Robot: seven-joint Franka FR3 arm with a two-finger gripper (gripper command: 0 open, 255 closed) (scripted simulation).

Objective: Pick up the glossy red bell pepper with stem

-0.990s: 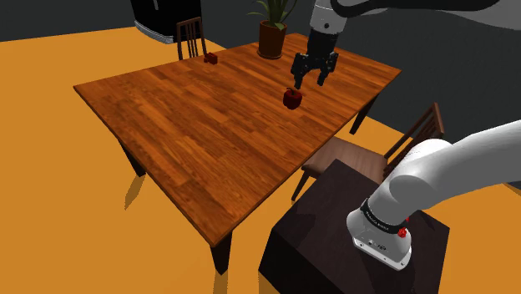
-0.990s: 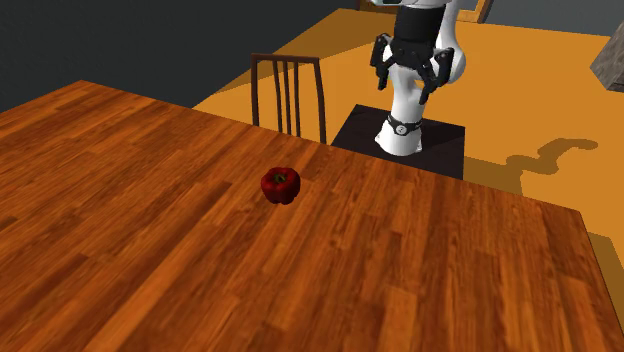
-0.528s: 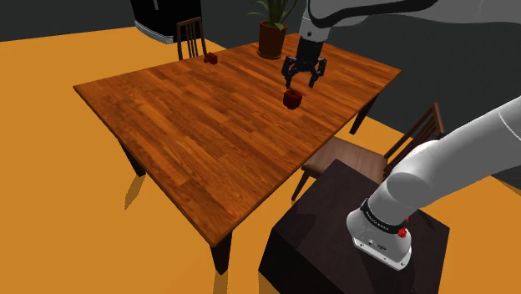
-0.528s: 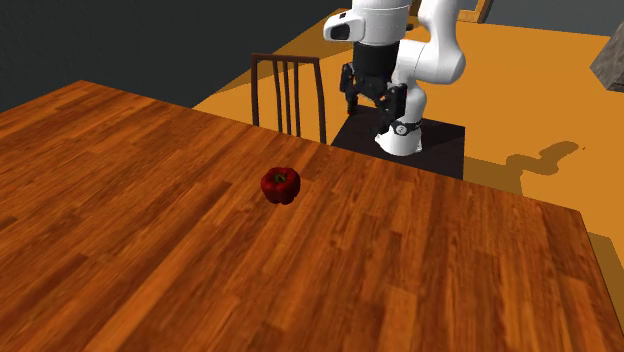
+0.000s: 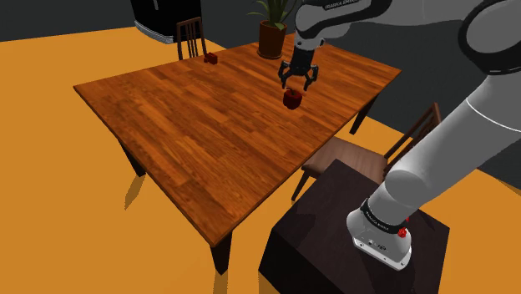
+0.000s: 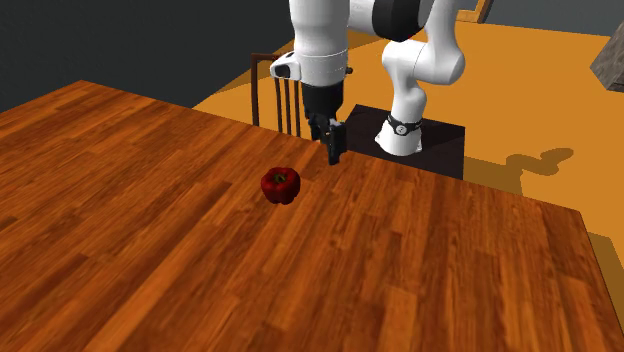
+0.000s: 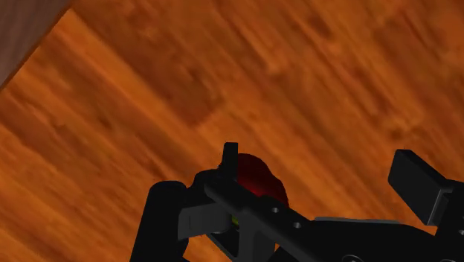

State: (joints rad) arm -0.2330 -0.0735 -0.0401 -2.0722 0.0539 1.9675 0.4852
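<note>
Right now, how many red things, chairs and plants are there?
Red things: 2
Chairs: 2
Plants: 1
Total: 5

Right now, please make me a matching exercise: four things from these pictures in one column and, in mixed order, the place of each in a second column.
Things:
1. red bell pepper
2. gripper
3. potted plant
4. stand

Places:
A. off the table, at the shoulder view's lower right
B. at the table's far edge in the shoulder view
C. lying on the table top, not held
D. in the air over the table, fingers apart

Pairs: 1-C, 2-D, 3-B, 4-A
</note>
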